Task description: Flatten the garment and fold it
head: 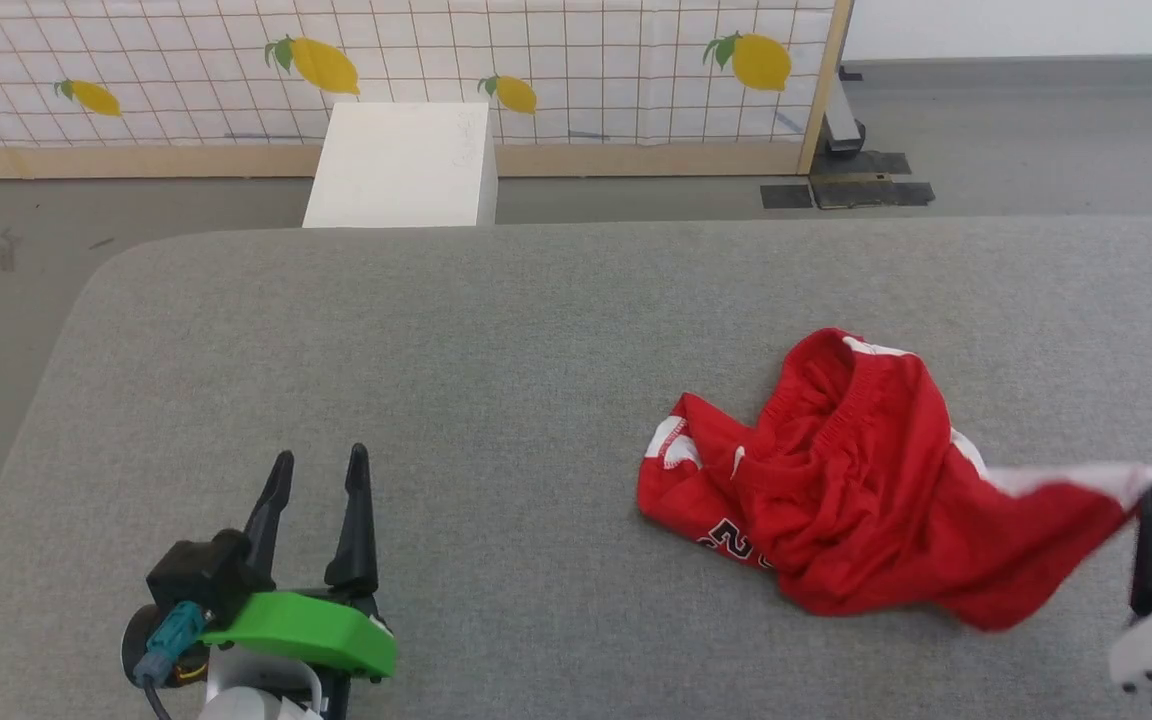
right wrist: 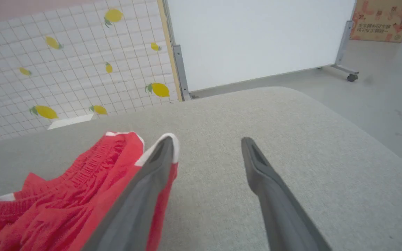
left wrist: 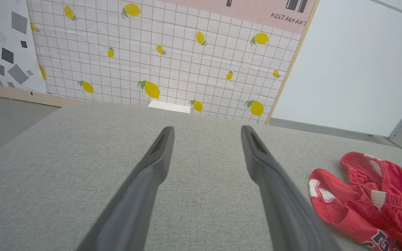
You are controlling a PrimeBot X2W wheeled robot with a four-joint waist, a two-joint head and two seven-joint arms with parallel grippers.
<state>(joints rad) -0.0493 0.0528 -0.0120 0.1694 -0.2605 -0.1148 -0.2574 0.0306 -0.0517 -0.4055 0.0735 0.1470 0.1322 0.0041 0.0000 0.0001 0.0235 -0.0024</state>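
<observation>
left gripper spread wide, empty | right gripper fingers apart, white hem draped over one finger, blurred | red basketball shorts crumpled on right of grey fabric surface, "23" half-hidden

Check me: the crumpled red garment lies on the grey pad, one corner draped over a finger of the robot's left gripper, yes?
No: the corner hangs on a finger of the right gripper, as the right wrist view shows. The garment does lie crumpled on the grey pad.
</observation>
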